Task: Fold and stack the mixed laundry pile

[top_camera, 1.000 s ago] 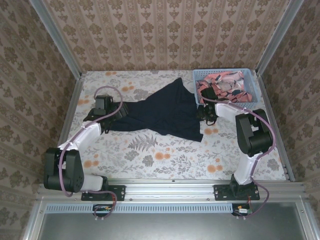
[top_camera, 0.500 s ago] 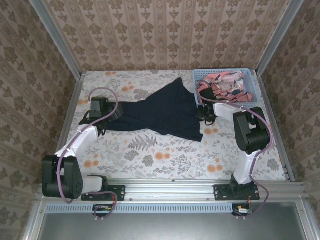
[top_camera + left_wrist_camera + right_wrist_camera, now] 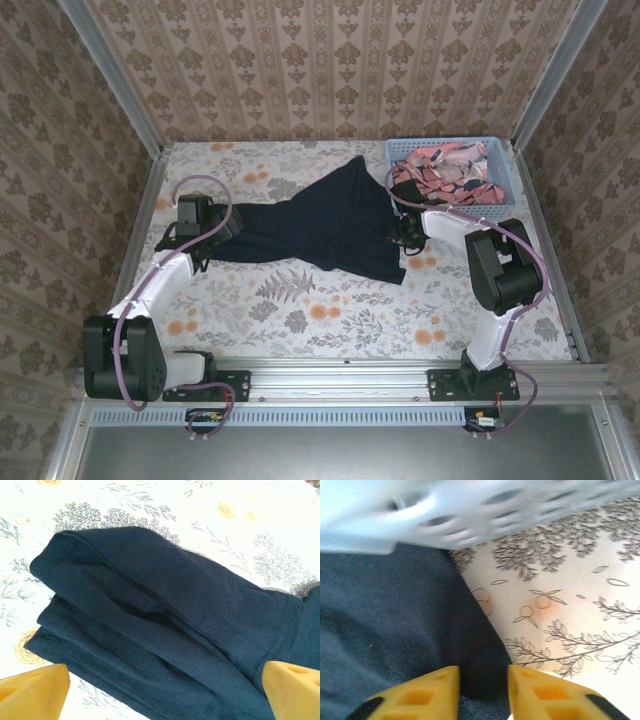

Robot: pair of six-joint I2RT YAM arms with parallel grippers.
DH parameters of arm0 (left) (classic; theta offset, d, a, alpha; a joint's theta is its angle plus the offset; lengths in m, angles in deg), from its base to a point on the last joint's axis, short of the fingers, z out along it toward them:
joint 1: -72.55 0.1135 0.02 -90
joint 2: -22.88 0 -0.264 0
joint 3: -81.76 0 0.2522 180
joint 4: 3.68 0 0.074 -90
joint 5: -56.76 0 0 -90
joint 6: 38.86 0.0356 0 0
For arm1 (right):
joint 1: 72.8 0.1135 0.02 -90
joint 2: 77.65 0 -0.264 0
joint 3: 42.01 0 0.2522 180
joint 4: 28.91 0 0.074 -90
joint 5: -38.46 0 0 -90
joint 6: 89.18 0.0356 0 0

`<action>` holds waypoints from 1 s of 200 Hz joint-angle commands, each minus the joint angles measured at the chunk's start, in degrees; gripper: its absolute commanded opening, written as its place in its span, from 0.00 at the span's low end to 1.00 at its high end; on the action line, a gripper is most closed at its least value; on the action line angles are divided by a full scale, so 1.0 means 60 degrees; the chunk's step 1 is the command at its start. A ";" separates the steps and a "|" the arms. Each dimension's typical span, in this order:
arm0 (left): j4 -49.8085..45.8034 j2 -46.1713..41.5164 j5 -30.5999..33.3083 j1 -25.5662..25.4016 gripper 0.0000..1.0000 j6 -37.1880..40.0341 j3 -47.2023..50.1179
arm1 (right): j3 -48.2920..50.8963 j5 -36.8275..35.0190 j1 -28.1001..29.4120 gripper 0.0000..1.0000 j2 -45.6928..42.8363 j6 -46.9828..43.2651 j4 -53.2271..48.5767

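Right fingers [image 3: 520, 692] tight on T-shirt [image 3: 385, 620] edge beside basket [image 3: 470, 510], floral table [image 3: 580, 605] alongside

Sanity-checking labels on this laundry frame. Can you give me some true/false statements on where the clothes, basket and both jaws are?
1. The pink garment lies in the basket. True.
2. The left gripper has its jaws shut. False: they stand wide apart over the T-shirt.
3. The T-shirt is folded into a neat stack. False: it lies spread out and rumpled on the table, between the two grippers.
4. The right gripper has its jaws close together with the T-shirt's edge between them. True.
5. The basket sits at the table's far left corner. False: it sits at the far right.
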 commanded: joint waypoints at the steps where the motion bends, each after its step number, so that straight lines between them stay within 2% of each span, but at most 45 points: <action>1: -0.0290 -0.0239 0.0070 0.0087 1.00 -0.0008 0.0095 | 0.0149 -0.0242 -0.0177 0.22 0.0005 0.0152 -0.0200; 13: -0.0348 -0.0298 0.0148 0.0093 1.00 0.0044 0.0117 | 0.0120 -0.0243 -0.0222 0.13 -0.0123 0.0101 -0.0131; 24: -0.0455 -0.0329 0.0216 0.0129 1.00 0.0051 0.0141 | 0.0050 -0.0199 -0.0234 0.00 -0.0251 0.0031 -0.0100; 81: -0.1881 -0.0548 0.0774 0.0783 1.00 -0.0078 0.0295 | -0.0100 -0.0336 -0.0233 0.00 -0.1063 -0.0323 -0.0413; 104: -0.2226 -0.0619 0.0950 0.1176 1.00 -0.0168 0.0575 | -0.0188 -0.1072 -0.0256 0.00 -0.1243 -0.0763 -0.0815; 129: -0.1932 -0.0527 0.1088 0.1432 1.00 -0.0302 0.0931 | -0.0265 -0.1573 -0.0598 0.00 -0.1125 -0.1093 -0.1095; 176: -0.1041 0.0089 0.1043 0.1998 1.00 -0.0417 0.0720 | -0.0195 -0.1781 -0.1152 0.00 -0.1173 -0.1157 -0.0941; 200: -0.0241 0.0322 0.0512 0.2256 1.00 -0.0667 0.0349 | -0.0393 -0.1539 -0.1163 0.00 -0.0982 -0.1238 -0.0955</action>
